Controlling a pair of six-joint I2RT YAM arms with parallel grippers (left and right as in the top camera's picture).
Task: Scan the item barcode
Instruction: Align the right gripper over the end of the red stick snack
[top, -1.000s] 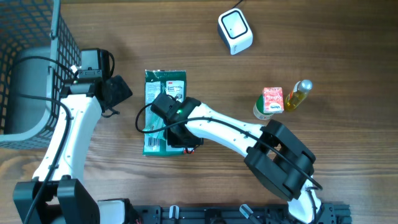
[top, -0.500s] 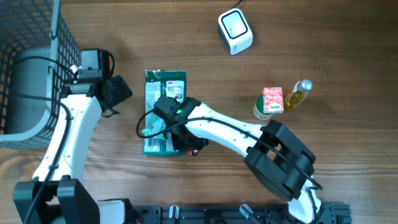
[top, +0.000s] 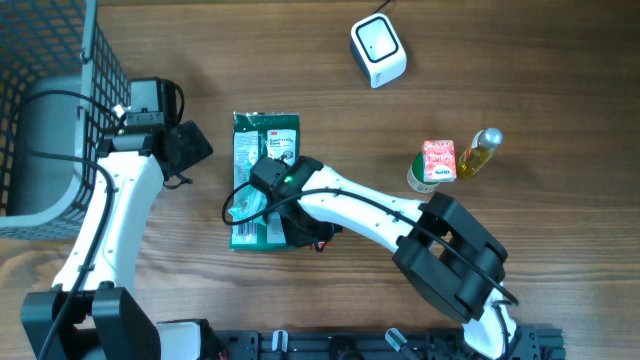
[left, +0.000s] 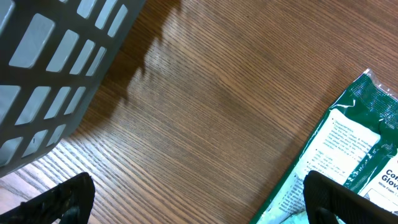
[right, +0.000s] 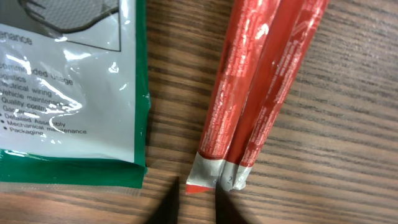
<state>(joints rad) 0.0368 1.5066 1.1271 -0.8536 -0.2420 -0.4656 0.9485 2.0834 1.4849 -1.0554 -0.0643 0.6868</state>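
— beside the green packet (top: 262, 150), what lay on the table (top: 520, 70)?
— a bundle of red sticks (right: 261, 87) with silver ends, pressed side by side. they lay flat on the wood, just off the packet's lower corner on the side facing the right arm.
— and the right tool (right: 198, 208)?
— it was closed to a narrow slit, its dark tips right at the silver ends of the sticks. whether it actually pinched them, i couldn't tell from the wrist view.
— and from above?
— the right arm reached in from the lower right and covered the lower part of the packet. only a bit of red showed under it.
— what about the left tool (left: 202, 208)?
— its jaws were spread wide and held nothing. it hung over bare wood between the grey basket (top: 60, 60) and the packet's upper corner.
— where was the scanner (top: 378, 50)?
— at the far side of the table, white, well apart from the sticks.
— anything else?
— a small pink carton (top: 438, 159) and a bottle of yellow oil (top: 482, 152) stood just beside each other, off to the right.
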